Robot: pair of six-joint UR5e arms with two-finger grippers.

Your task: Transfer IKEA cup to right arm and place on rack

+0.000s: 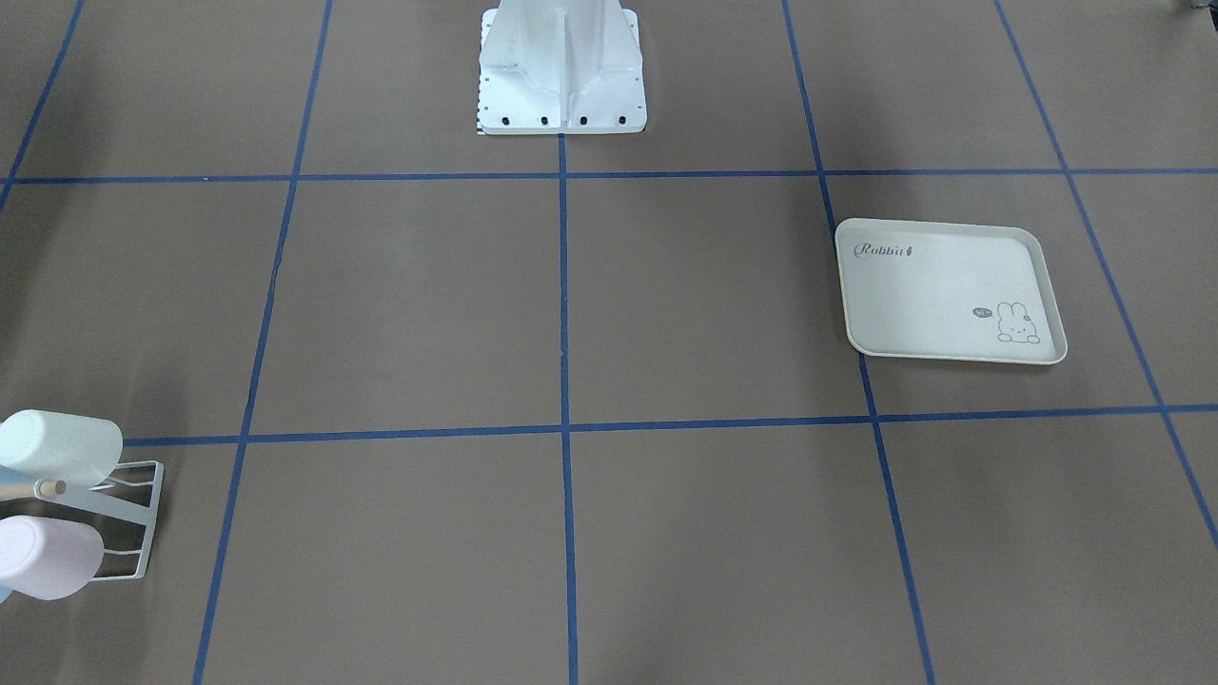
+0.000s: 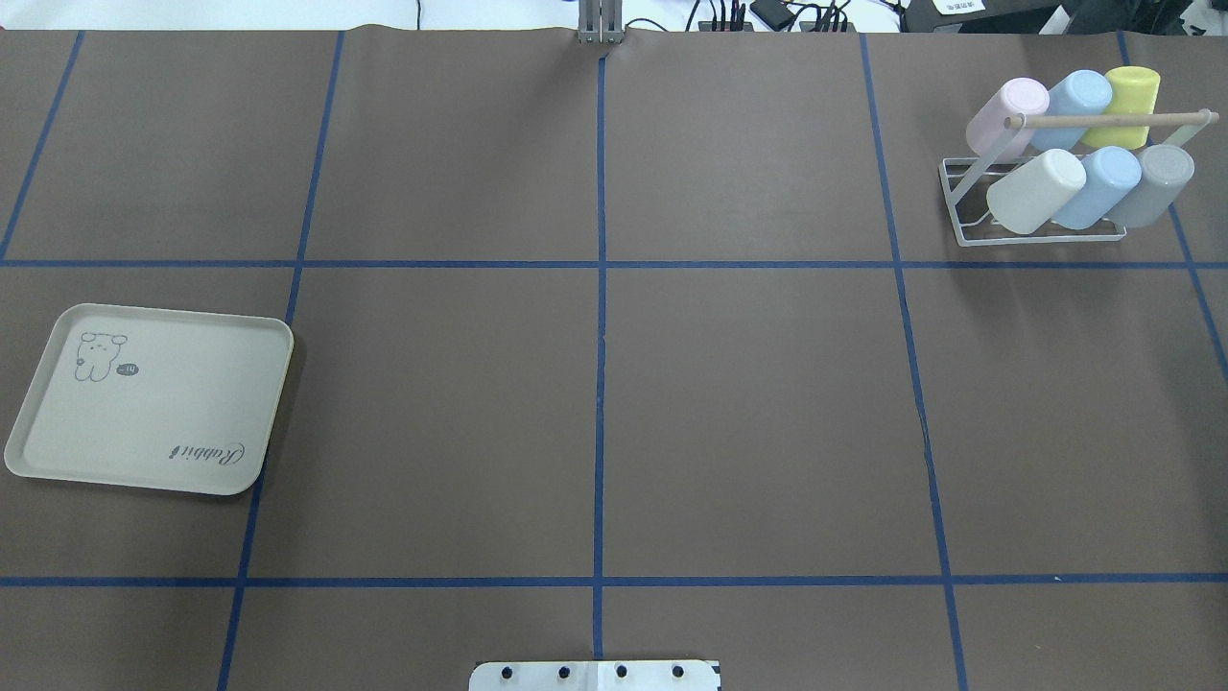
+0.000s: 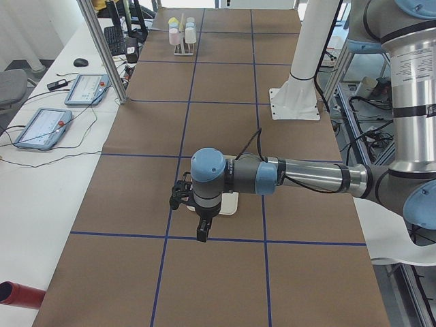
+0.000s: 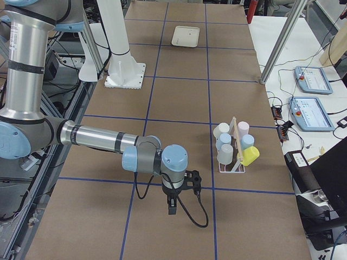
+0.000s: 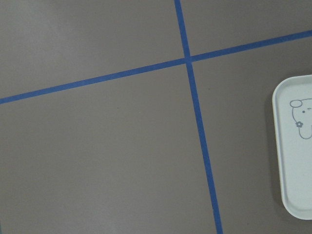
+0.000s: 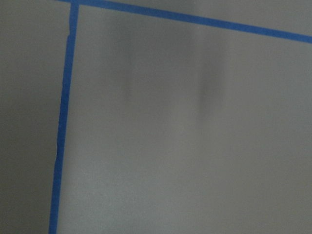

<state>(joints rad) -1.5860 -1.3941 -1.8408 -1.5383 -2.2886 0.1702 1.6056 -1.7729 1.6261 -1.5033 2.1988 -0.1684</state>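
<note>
The left gripper (image 3: 202,230) hangs over the brown table (image 2: 748,403) and points down. It is near the cream rabbit tray (image 2: 153,403). Only a side view shows it, so I cannot tell if its fingers are apart or together. I see no cup at it. Its own camera shows just blue tape lines and one edge of the tray.

The right gripper (image 4: 172,206) hangs low over the table too, at the end of the right arm (image 4: 97,138). A black cable loop (image 4: 198,216) droops beside it. Here too only a side view shows it, so I cannot tell if it is apart or together. I see no cup at it either. It is near the rack (image 2: 962,206) but not touching it.

The white wire rack stands in the far corner on the robot's right side. Six IKEA cups lie tipped on its prongs, under the wooden peg (image 2: 1103,121). In the back row are a pink cup (image 2: 1003,115), a blue cup (image 2: 1076,96) and a yellow cup (image 2: 1130,91). In the front row are a cream cup (image 2: 1034,190), another blue cup (image 2: 1103,182) and a grey cup (image 2: 1156,182). Every cup I can see is on the rack.

So I think the job is finished, or very nearly. I see no cup left to pick up or pass over. I cannot tell which cup is the one the task means.
</note>
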